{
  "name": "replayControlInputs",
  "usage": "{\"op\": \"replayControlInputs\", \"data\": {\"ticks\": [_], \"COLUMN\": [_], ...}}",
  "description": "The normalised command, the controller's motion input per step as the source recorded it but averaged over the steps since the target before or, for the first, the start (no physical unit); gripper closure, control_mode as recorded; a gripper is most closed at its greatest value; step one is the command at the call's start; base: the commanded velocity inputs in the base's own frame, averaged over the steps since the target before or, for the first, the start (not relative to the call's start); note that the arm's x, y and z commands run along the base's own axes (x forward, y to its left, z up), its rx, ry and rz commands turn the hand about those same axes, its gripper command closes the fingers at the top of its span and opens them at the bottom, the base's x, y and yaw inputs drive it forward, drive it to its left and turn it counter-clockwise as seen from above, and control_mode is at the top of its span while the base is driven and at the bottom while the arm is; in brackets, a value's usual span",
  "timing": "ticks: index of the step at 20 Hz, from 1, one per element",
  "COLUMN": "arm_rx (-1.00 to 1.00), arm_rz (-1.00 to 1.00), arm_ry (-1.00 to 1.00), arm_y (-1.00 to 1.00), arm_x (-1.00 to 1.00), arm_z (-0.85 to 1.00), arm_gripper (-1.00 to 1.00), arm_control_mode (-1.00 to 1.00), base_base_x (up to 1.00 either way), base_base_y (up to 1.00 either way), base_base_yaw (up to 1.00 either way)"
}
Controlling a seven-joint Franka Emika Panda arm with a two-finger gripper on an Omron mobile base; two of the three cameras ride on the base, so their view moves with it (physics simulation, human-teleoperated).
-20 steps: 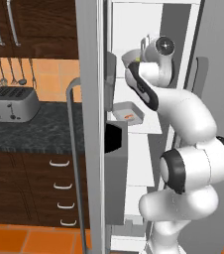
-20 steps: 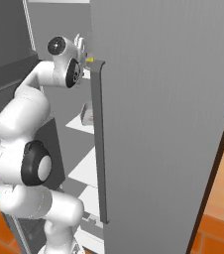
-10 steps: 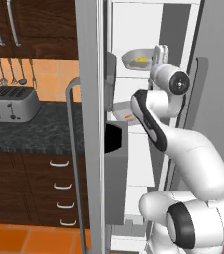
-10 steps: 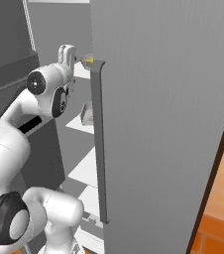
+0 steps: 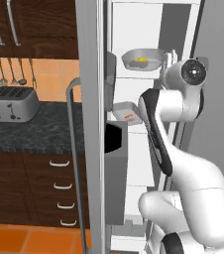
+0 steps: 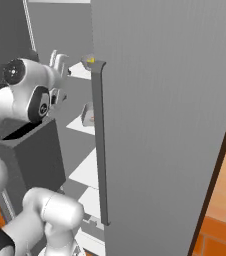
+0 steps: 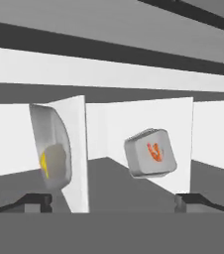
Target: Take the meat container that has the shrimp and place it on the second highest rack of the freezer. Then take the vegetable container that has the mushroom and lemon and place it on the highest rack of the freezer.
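The freezer (image 5: 148, 30) took up the middle of the left base view, its door open and its white interior showing, and the arm (image 5: 183, 163) rose at the lower right of that frame with its wrist up beside the top shelves. On the highest rack (image 5: 136, 73), upper centre of the frame, sat the bowl (image 5: 142, 58) with the lemon (image 5: 141, 60) showing yellow in it; the mushroom could not be made out there, though in the hand view a dull lump lay next to the yellow in the bowl at the left of that frame. One shelf down, on the second highest rack (image 5: 143, 126), lay the tray (image 5: 128, 112) with the shrimp (image 5: 129, 116), near the middle of the frame. The gripper (image 6: 59, 61), seen at the upper left of the right base view, stood with its fingers spread wide and nothing between them, just beside the top shelf and apart from the bowl. Both containers appeared to be where the task wanted them, so the step in hand looked like the retreat. To do it well, the hand should draw straight back along the line of its fingers, level, until it was clear of the shelf edge, and only then drop or swing; a sideways sweep could catch the bowl rim or the open door, and lowering early risked nudging the tray below.
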Motion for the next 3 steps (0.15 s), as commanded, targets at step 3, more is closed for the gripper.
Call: {"op": "replayControlInputs", "data": {"ticks": [3], "arm_rx": [0.06], "arm_rz": [0.0], "arm_ry": [0.47], "arm_y": [-0.18], "arm_x": [-1.0], "arm_z": [-0.4], "arm_gripper": [-1.0], "arm_control_mode": [-1.0], "base_base_x": [0.0], "base_base_y": [0.0], "base_base_yaw": [0.0]}}
